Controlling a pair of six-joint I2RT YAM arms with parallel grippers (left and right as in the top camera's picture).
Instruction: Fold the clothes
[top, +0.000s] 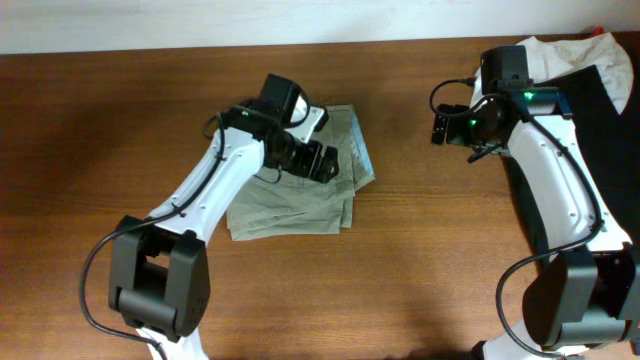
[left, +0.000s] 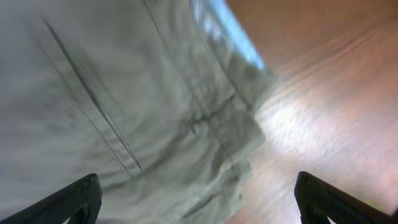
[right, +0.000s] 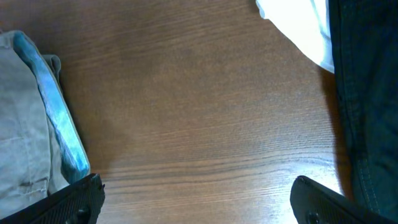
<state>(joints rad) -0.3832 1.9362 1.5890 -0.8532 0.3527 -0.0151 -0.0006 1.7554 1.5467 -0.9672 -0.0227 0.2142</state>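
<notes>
A folded grey-green garment (top: 300, 190) with a light blue inner band lies on the wooden table, left of centre. My left gripper (top: 322, 162) is open and hovers just over its upper right part; the left wrist view shows blurred cloth (left: 137, 112) between the spread fingers (left: 199, 202). My right gripper (top: 442, 127) is open and empty above bare wood right of the garment. In the right wrist view the garment's edge (right: 31, 124) shows at far left and the fingers (right: 199, 199) are wide apart.
A pile of unfolded clothes sits at the right edge: a white piece (top: 560, 50) and a dark garment (top: 600, 130), also in the right wrist view (right: 367, 93). Bare wood (top: 430, 250) lies between the garment and the pile.
</notes>
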